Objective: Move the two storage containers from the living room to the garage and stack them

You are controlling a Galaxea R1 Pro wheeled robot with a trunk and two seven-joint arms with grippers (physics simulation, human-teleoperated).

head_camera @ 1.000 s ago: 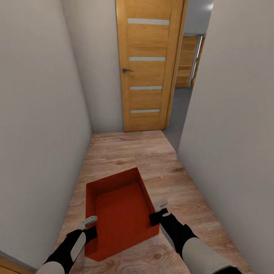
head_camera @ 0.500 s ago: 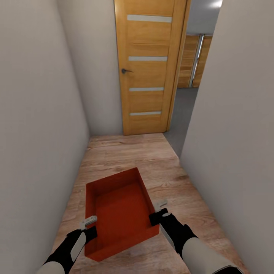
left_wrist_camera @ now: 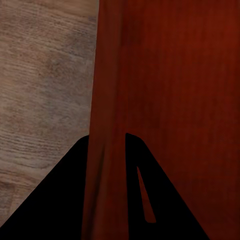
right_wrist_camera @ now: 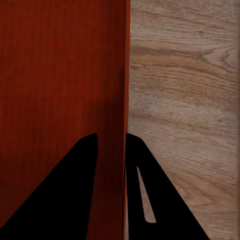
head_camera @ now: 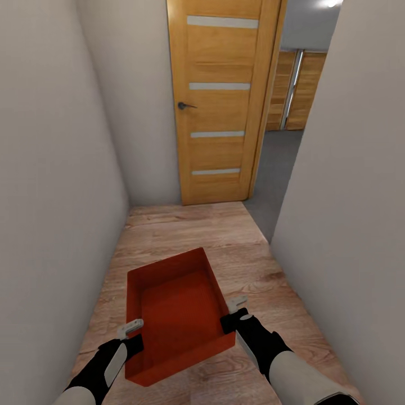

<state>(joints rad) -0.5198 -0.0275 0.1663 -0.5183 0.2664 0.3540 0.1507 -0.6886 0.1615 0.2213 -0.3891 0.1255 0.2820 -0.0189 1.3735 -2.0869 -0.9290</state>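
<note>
The shallow rectangular orange-red open-top storage container (head_camera: 179, 312) hangs between the two grippers above the light wood-plank corridor floor (head_camera: 185, 230). The left gripper (head_camera: 130, 331) is pinched onto the bin's left wall, which runs between its dark fingers (left_wrist_camera: 65, 200) in the left wrist view. The right gripper (head_camera: 237, 310) is clamped on the opposite wall the same way, one finger (right_wrist_camera: 65, 200) inside and one outside.

The risks, as I judge them, come from the narrow passage. The pale walls (head_camera: 50, 185) stand close outside each gripper, so a slight swerve could knock an elbow or the bin's corner and twist a thin wall out of one pinch. Ahead of the grippers stands a slatted wooden door (head_camera: 222, 101), with an opening onto grey floor (head_camera: 275, 174) beside it; turning into that gap too tightly could catch the bin on the frame.
</note>
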